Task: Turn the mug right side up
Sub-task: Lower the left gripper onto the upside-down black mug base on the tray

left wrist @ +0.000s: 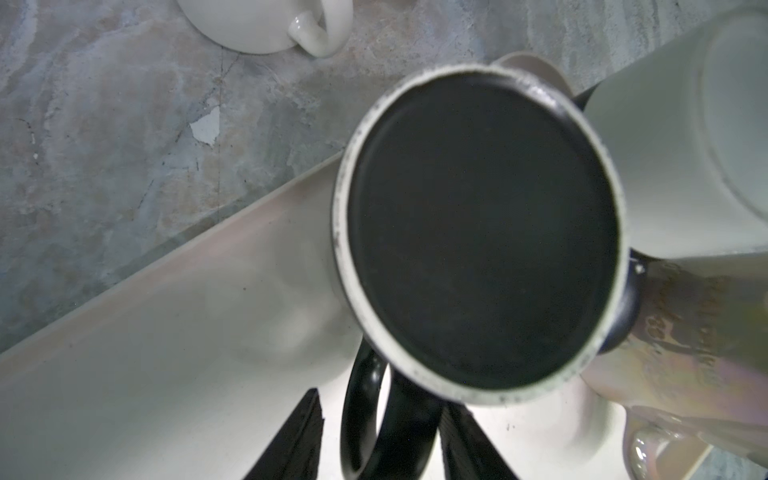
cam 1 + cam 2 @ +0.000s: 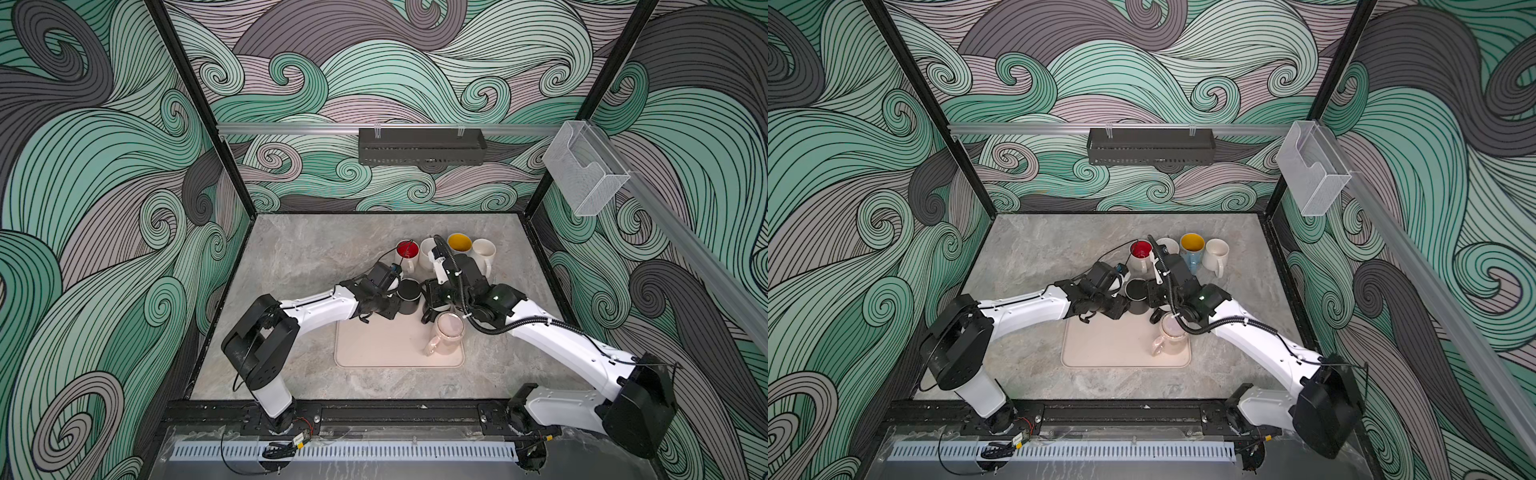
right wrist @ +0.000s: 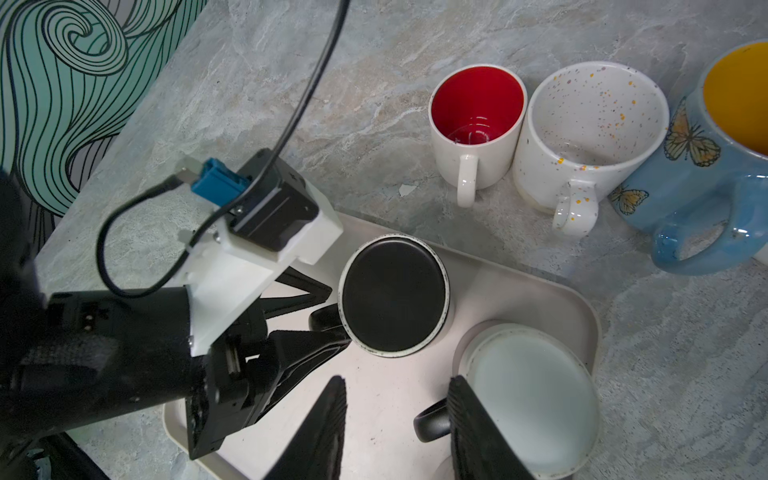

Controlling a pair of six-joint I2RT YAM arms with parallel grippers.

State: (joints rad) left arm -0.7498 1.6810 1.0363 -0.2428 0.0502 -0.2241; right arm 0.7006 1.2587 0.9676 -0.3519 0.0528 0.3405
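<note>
The black mug (image 2: 409,291) (image 2: 1137,289) stands upside down, its flat base facing up, at the top edge of the beige tray (image 2: 374,349) (image 2: 1100,349), just below the middle of both top views. Its handle points to the left of those views, toward the left gripper (image 1: 382,403) (image 3: 328,316). That gripper's fingers (image 1: 295,440) are parted and straddle the handle, with a gap still showing in the left wrist view, so nothing is clamped. To the right of the black mug on the tray is an overturned white mug (image 3: 532,395) with a black handle. The right gripper (image 3: 397,380) hangs over it with its jaws apart, one finger just beside that handle, holding nothing. A pearly pink mug (image 2: 449,332) (image 2: 1173,336) stands in the tray's lower right part. Above the tray on the stone table (image 2: 311,257), a red-lined mug (image 3: 478,108), a speckled mug (image 3: 594,120) and a blue butterfly mug (image 3: 685,174) stand upright in a row.
</note>
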